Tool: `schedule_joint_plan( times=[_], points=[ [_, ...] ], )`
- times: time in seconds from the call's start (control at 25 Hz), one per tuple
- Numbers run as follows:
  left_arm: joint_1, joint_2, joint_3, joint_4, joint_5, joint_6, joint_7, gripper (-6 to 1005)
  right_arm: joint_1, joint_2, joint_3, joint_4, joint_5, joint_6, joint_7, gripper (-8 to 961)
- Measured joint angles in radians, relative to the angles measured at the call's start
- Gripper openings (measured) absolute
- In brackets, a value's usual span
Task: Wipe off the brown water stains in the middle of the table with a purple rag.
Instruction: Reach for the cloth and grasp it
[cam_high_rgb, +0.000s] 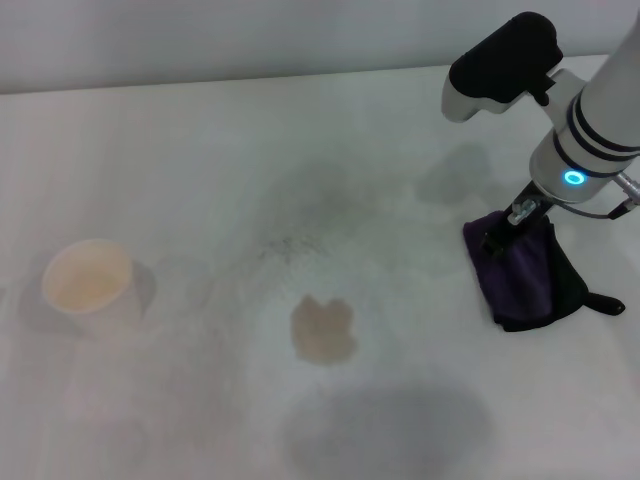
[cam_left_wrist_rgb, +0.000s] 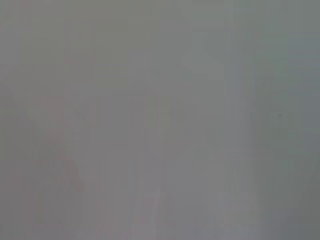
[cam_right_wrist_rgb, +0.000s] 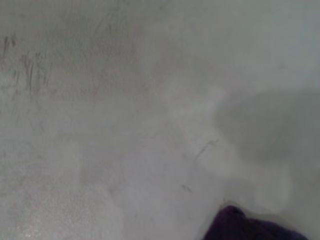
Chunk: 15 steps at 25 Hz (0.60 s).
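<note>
The right pincer (cam_high_rgb: 507, 228) sits on the purple rag (cam_high_rgb: 528, 272), grip unclear; no writing shows.

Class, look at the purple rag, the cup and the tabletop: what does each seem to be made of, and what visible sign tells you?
The purple rag: soft woven or fleecy cloth, matte, since it slumps in folds under the right end effector.
The cup: probably paper or thin plastic, pale and dull, thin-rimmed.
The table: hard smooth white laminate or similar, matte; the brown water stains sit pooled on top.

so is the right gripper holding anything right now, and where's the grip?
The right gripper is down on the purple rag at its far edge, but whether it has actually closed on the cloth cannot be told. The left arm is out of view.
</note>
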Motion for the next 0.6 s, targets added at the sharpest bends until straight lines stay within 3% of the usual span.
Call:
schedule_joint_plan(
  times=[0.24, 0.48, 0.6],
  points=[
    [-0.003, 0.001, 0.000, 0.000, 0.000, 0.000, 0.000, 887, 0.040, 0.001, 0.001, 0.075, 0.000, -0.015, 0.009, 294],
    [-0.008, 0.002, 0.000, 0.001, -0.001, 0.000, 0.001, 887, 0.040, 0.000, 0.007, 0.062, 0.002, -0.023, 0.012, 266],
    [-0.008, 0.002, 0.000, 0.004, -0.004, 0.000, 0.001, 887, 0.039, -0.001, 0.002, 0.058, 0.002, -0.024, 0.009, 202]
  ],
)
